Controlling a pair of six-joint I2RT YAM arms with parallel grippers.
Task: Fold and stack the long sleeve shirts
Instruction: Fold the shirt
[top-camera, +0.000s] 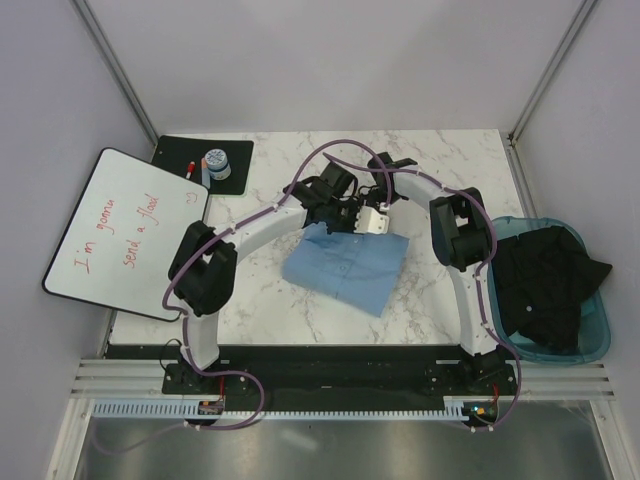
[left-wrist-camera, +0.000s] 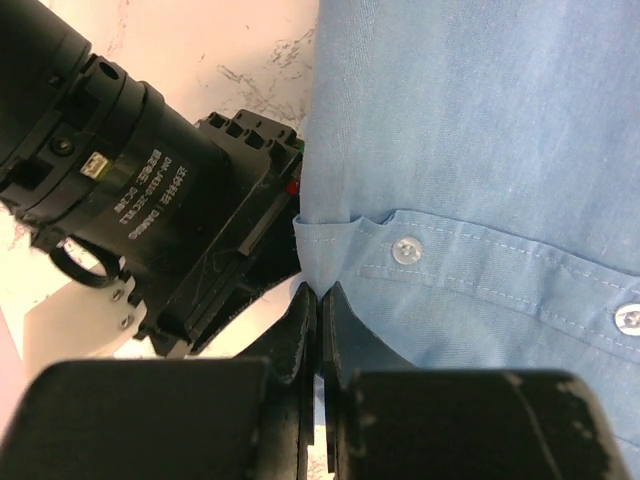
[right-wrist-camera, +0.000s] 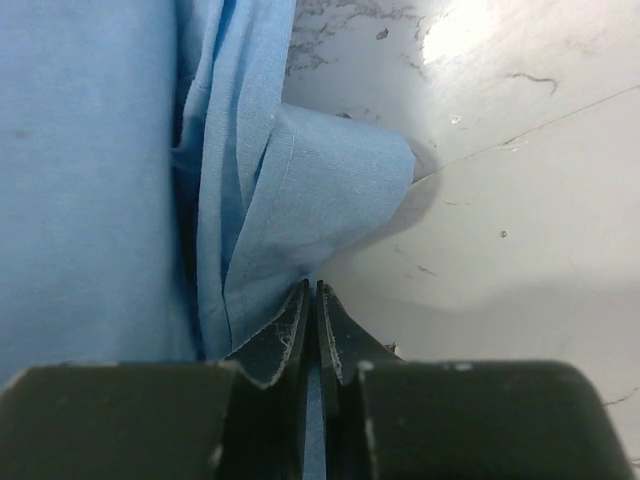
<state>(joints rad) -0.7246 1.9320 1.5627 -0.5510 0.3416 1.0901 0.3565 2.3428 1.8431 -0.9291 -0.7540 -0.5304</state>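
Left gripper (left-wrist-camera: 318, 296): jaws pressed together on a thin pinch of the light-blue shirt (left-wrist-camera: 480, 140), taken at the stitched edge just left of a white button (left-wrist-camera: 406, 250), low in the centre of the left wrist view.
Right gripper (right-wrist-camera: 312, 292): jaws closed on a hemmed edge of the same cloth, and a strip of blue shows between them at the bottom of the right wrist view.
Cloth by the right jaws: several layers bunch into a dark crease on the left, and a rounded flap lies on the marble table (right-wrist-camera: 520, 200) on the right.
Shirt's place: centre of the top view, lying as a rough rectangle, with both grippers at its upper edge and close to each other.
Surroundings: a whiteboard (top-camera: 125, 230) sits at the left and a teal bin (top-camera: 598, 330) of dark clothes at the right.
Risk, slip: both holds are narrow, so a quick pull could probably draw the thin cloth out.
Risk, crooked fold: the bunched layers may drag unevenly, or only the top layer may follow.
Risk, collision: the wrists sit nearly together, so crossing paths could knock them.
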